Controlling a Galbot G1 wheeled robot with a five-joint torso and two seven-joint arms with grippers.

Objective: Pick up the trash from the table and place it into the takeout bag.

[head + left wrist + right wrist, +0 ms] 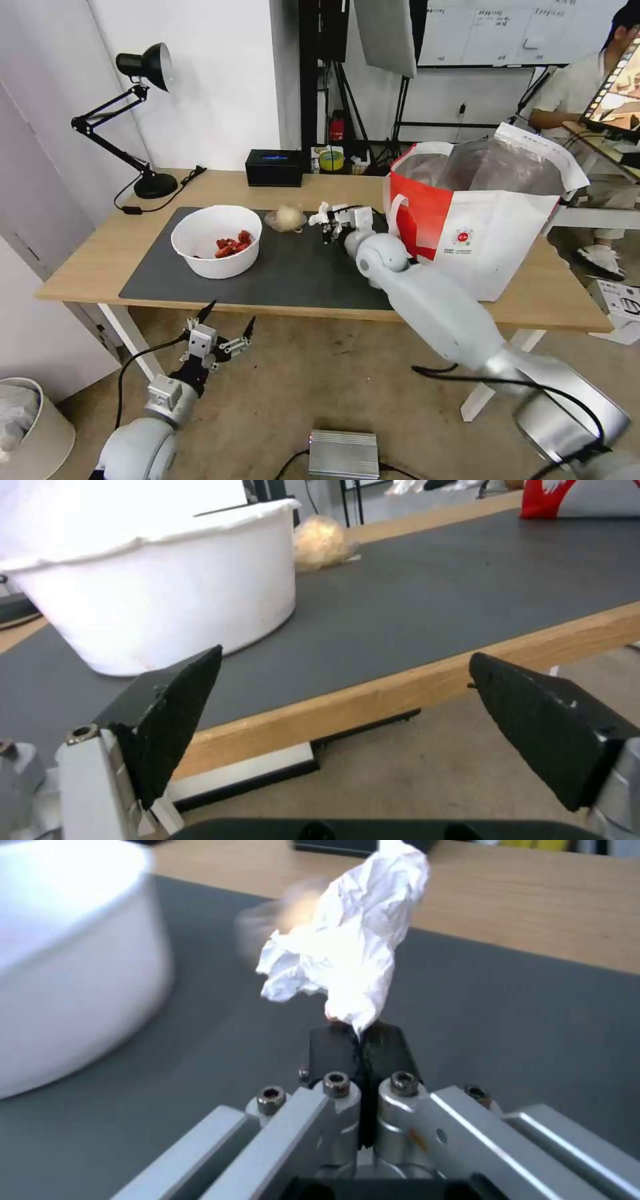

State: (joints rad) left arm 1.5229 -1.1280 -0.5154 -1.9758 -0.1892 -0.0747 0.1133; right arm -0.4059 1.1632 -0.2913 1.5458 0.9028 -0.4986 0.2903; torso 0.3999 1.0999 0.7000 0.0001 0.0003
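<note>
Right gripper, jaws pinched on the tissue held off the mat, has the bag just to its right; left gripper idles spread below the table edge.

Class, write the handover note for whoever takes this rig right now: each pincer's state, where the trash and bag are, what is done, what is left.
Right pincer: shut on the crumpled tissue, held above the mat, beside the takeout bag.
Left pincer: open, empty, parked below the table edge.
White bowl with red scraps and wrapped beige ball sit on the mat.
Done: tissue picked up.
Left: tissue into bag, then ball and bowl. Bag contents cannot be seen.
</note>
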